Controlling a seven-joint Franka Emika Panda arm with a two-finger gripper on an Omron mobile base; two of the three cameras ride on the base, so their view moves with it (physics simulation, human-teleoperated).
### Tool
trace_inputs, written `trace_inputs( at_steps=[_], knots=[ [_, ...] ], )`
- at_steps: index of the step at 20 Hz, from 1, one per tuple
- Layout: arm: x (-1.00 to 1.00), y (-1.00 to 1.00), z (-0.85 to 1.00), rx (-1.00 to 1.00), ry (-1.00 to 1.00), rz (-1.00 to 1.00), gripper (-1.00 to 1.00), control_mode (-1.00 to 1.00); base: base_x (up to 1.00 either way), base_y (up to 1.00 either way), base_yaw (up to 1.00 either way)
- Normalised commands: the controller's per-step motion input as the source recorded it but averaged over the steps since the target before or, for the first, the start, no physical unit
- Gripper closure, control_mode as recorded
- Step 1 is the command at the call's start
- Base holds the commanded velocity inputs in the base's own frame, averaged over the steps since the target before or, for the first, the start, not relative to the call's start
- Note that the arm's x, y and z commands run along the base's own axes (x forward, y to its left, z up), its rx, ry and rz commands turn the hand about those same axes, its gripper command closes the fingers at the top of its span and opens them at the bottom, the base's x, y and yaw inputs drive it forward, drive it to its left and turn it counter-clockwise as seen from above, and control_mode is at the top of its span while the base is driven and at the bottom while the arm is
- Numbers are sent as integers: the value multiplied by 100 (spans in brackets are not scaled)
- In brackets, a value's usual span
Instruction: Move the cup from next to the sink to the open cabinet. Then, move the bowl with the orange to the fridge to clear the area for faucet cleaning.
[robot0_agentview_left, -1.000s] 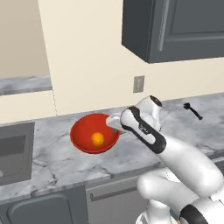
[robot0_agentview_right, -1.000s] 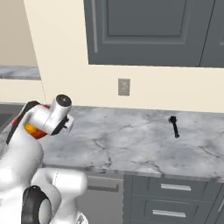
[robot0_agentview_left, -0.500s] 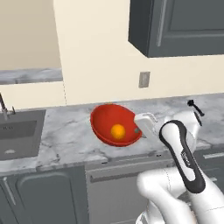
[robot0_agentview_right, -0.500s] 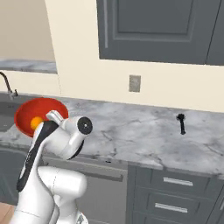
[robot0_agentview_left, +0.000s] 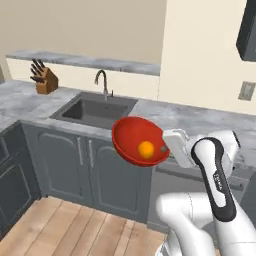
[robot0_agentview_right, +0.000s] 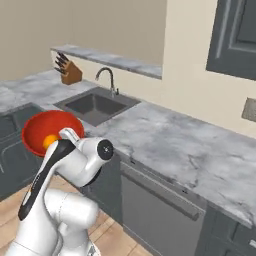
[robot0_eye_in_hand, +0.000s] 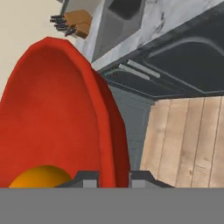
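The bowl (robot0_agentview_left: 135, 140) hangs off the counter (robot0_agentview_left: 200, 120), in front of the base cabinets (robot0_agentview_left: 95, 162), with open air above the wood floor (robot0_agentview_left: 75, 230). The faucet (robot0_agentview_left: 103, 82) rises behind the sink (robot0_agentview_left: 95, 107). The knife block (robot0_agentview_left: 44, 80) stands on the counter well to the left.

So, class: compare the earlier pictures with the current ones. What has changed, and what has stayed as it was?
The base has driven and turned, so the whole scene has shifted: the sink, faucet and knife block are now in view. The bowl now hangs off the counter, over the floor. Unchanged: the gripper stays shut on the bowl's rim, the orange still inside.
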Motion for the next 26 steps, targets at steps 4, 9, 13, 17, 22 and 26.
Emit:
trace_inputs(
  at_steps=[4, 9, 13, 17, 22, 26],
  knots=[
    [0, 0, 0, 0, 0, 0, 100, 100, -4, 9, 94],
    [0, 0, 0, 0, 0, 0, 100, 100, -1, 13, 90],
    [0, 0, 0, 0, 0, 0, 100, 100, 0, 16, 84],
    [0, 0, 0, 0, 0, 0, 100, 100, 0, 26, 77],
    [0, 0, 0, 0, 0, 0, 100, 100, 9, 42, 64],
    [0, 0, 0, 0, 0, 0, 100, 100, 45, 53, 52]
  ],
)
